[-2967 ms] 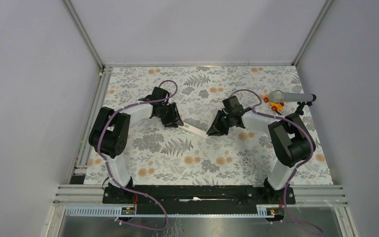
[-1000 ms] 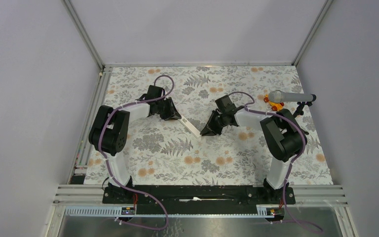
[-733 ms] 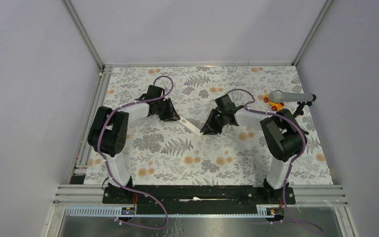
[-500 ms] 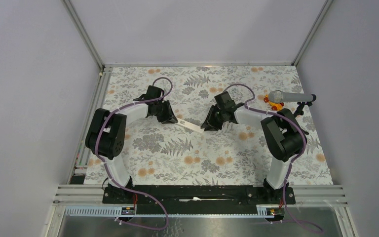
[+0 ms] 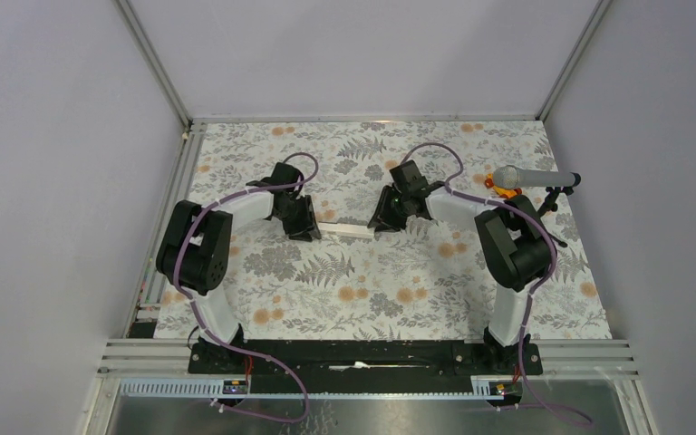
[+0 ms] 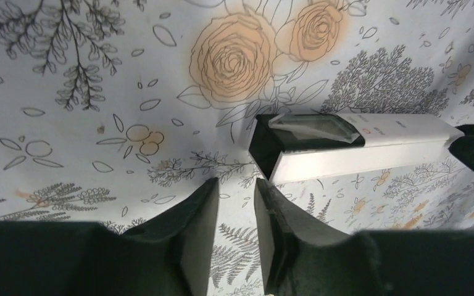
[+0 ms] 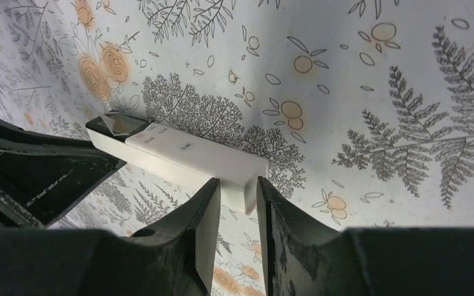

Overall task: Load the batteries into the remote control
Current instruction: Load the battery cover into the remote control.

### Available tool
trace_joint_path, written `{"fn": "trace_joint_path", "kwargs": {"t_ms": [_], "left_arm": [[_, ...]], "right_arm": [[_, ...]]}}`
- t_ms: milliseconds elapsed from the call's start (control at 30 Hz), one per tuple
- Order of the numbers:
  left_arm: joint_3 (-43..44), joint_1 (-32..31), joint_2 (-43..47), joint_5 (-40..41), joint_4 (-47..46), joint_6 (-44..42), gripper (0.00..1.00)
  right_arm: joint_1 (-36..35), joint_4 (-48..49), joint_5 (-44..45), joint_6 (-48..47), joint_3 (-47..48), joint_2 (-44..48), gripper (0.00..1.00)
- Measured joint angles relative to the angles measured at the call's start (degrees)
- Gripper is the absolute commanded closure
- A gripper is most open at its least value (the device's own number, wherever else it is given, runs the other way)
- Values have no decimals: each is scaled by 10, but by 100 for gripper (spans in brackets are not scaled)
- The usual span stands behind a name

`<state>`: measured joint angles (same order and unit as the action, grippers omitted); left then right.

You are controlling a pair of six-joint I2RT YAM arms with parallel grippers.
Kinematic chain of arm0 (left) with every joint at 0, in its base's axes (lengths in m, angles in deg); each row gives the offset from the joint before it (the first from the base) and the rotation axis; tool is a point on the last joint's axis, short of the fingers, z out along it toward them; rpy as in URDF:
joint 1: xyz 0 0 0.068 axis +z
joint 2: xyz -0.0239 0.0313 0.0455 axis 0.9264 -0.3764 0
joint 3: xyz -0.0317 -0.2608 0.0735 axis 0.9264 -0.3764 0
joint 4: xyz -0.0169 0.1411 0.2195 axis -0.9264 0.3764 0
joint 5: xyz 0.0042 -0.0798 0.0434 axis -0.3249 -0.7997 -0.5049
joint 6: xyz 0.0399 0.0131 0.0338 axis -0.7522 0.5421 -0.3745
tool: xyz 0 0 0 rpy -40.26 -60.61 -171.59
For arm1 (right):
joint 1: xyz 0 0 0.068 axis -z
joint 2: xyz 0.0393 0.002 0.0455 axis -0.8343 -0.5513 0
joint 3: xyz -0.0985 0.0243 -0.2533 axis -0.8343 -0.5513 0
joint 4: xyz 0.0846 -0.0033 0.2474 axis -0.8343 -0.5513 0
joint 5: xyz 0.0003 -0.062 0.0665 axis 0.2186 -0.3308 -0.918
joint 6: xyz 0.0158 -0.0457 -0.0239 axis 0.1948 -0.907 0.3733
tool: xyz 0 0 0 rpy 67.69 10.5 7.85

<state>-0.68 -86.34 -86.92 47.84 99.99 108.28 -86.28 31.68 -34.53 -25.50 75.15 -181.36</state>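
Observation:
The remote control (image 5: 345,231) is a slim white bar lying flat on the floral table, running left to right between my two grippers. In the left wrist view (image 6: 358,148) its dark end sits just beyond my right fingertip. My left gripper (image 5: 308,227) is empty, its jaws a narrow gap apart (image 6: 235,185). My right gripper (image 5: 382,220) has the same narrow gap (image 7: 239,184). The remote's white end (image 7: 179,154) pokes into that gap at the tips; a grip does not show. The batteries are out of view.
A grey microphone (image 5: 526,175) on a small black stand, with an orange-and-yellow piece (image 5: 505,190), stands at the back right. Metal frame rails edge the table on the left (image 5: 170,217) and at the front.
The remote has turned from a diagonal to lying left-right. My left gripper moved nearer and my right gripper moved farther back, both staying at the remote's ends.

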Motion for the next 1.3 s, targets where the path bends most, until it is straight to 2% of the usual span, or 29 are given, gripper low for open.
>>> {"fn": "trace_joint_path", "kwargs": {"t_ms": [133, 333, 600, 700, 800, 867, 1000, 1167, 1300], "left_arm": [[7, -1, -1, 7, 17, -5, 50], [27, 0, 1, 19, 30, -11, 46], [25, 5, 39, 26, 37, -20, 38], [15, 10, 61, 23, 26, -19, 32], [6, 14, 70, 11, 8, -16, 17], [2, 16, 70, 0, -7, -12, 13], [-5, 16, 69, -22, -27, -1, 15], [-7, 15, 51, -38, -45, 12, 30], [-7, 14, 26, -49, -56, 22, 41]], "right_arm": [[1, -10, 6, -15, 19, -17, 63], [3, -23, 8, -37, 52, -30, 60], [7, -38, 13, -88, 60, -20, 44], [8, -48, 24, -102, 60, -3, 43], [9, -48, 25, -113, 59, 11, 43], [9, -40, 15, -121, 55, 16, 44], [8, -14, -15, -156, 28, 20, 45], [3, -19, -16, -183, 17, 20, 49], [-1, -67, -7, -176, 39, 16, 52]]}}
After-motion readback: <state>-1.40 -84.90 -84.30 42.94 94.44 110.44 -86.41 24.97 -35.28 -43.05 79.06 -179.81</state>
